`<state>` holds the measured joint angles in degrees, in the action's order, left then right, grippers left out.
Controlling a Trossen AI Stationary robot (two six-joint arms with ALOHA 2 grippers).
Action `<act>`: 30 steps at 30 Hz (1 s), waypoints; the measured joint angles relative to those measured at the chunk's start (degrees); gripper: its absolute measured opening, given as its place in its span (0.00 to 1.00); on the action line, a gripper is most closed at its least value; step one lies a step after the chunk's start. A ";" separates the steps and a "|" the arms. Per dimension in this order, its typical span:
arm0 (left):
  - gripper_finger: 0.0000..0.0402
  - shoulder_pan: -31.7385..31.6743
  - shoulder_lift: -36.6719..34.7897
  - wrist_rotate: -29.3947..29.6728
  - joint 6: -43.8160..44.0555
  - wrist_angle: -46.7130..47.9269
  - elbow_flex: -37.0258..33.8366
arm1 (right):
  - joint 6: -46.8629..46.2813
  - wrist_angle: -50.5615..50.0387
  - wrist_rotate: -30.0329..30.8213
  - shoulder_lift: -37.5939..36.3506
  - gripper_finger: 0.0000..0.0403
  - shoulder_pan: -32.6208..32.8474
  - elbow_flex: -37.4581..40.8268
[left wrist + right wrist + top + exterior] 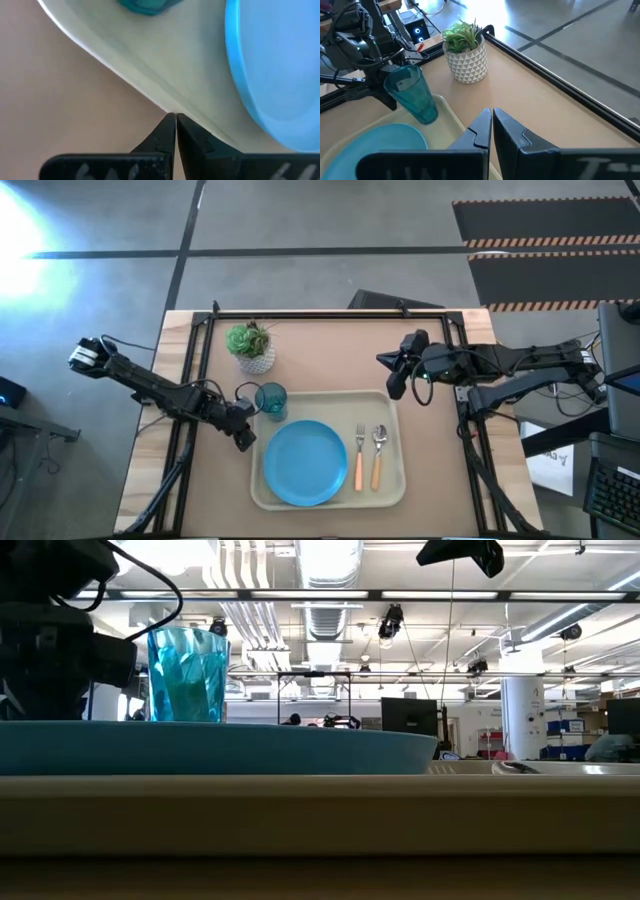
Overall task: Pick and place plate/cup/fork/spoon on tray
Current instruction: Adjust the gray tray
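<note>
A: At tray's (262, 492) left rim, my left gripper (245, 442) sits low, fingers together, holding nothing. Right gripper (395, 387) hovers off the far right corner, also closed, empty.

B: Items?

A: Plate (305, 463), cup (271, 400), fork (359, 456), spoon (378, 454) all on tray. Right wrist view adds potted plant (465, 50) behind the cup; low view doesn't. No readable text.

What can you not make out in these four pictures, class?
- Low view: the orange-handled fork and tan-handled spoon are almost wholly hidden behind the cream-beige tray's rim.
- Left wrist view: the teal-green translucent cup is cut off by the edge.
- Right wrist view: the sky-blue round plate is partly hidden by the arm.
</note>
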<state>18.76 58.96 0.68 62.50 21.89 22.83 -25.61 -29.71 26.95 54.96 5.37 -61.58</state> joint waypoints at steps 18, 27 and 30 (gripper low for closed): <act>0.00 -0.04 0.04 4.11 0.15 -3.92 -0.07 | 0.15 0.00 -1.47 -0.20 0.02 0.00 -0.02; 0.00 0.09 -0.07 -0.13 0.11 1.86 0.38 | 0.17 -0.01 -1.93 -0.22 0.02 0.00 -0.02; 0.00 0.09 -0.21 -0.17 0.11 6.55 0.90 | 0.19 -0.02 -1.92 -0.22 0.02 0.00 -0.02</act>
<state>18.85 58.75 0.51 62.61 28.44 23.73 -25.41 -29.74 25.03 54.74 5.37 -61.60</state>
